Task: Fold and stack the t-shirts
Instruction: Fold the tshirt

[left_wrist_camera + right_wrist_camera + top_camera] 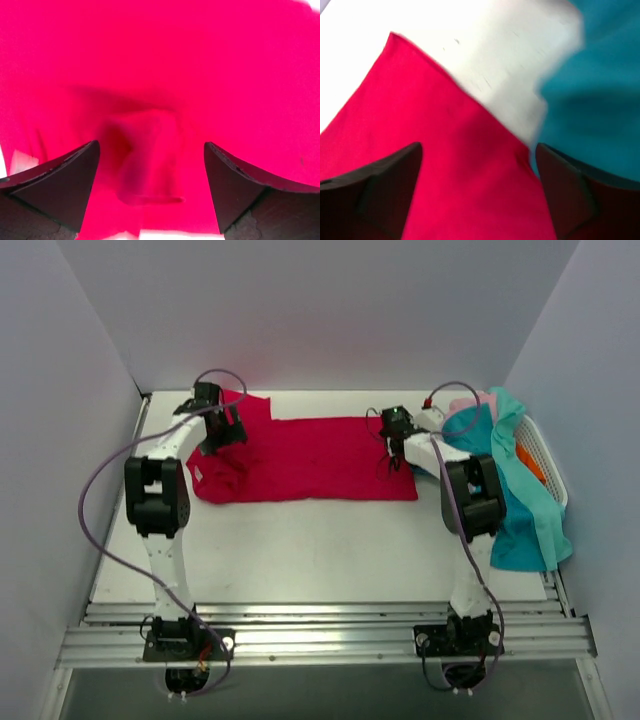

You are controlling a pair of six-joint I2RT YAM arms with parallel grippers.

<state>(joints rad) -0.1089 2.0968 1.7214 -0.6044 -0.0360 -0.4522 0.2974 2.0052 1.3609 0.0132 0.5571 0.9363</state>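
A crimson red t-shirt (310, 460) lies spread flat across the back of the white table (320, 550), its left end rumpled. My left gripper (218, 440) hovers over that left end, open; in the left wrist view the gripper (151, 152) has its jaws wide apart over a small raised fold of the red t-shirt (160, 60). My right gripper (402, 446) stands open over the shirt's right edge. In the right wrist view the gripper (479, 152) straddles the red t-shirt's corner (420, 110), with a teal t-shirt (600, 100) just to the right.
Teal t-shirts (525, 510) drape over a white slotted basket (548, 455) at the table's right edge, with a pale pink t-shirt (468, 402) behind them. Grey walls close in the back and both sides. Bare table (500, 45) shows beyond the red corner.
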